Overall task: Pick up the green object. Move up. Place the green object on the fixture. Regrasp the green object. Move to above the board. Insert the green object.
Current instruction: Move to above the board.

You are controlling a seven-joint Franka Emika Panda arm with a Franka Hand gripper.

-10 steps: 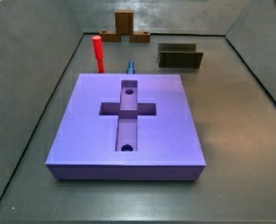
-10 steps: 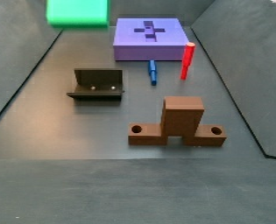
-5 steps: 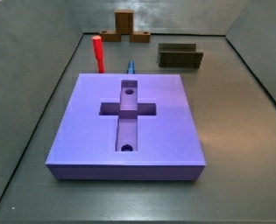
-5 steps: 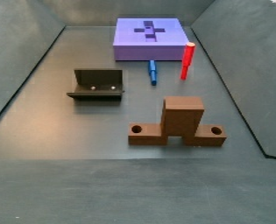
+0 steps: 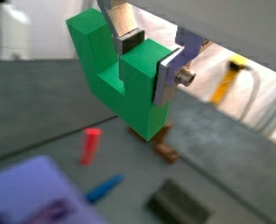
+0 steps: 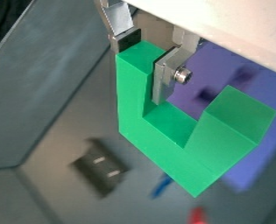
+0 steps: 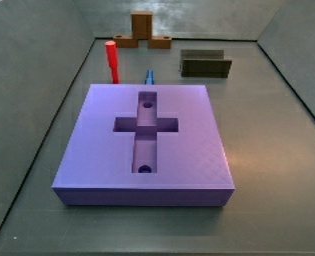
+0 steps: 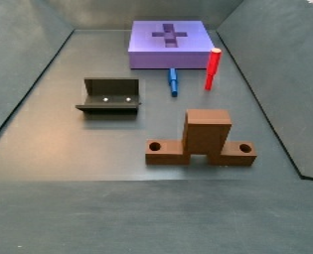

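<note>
Gripper [image 5: 146,59], out of frame in both side views, is clamped on one arm of the green object [image 5: 119,79], carried high above the floor. Rigid, light plastic with smooth faces, I judge; a flat-sided arm suits the pads. Below, left to right in a side view: fixture [image 8: 109,96], blue peg [image 8: 174,80], red peg [image 8: 212,68], brown stand [image 8: 203,140]; the board [image 8: 170,44] lies behind. Nothing blocks the fixture.
</note>
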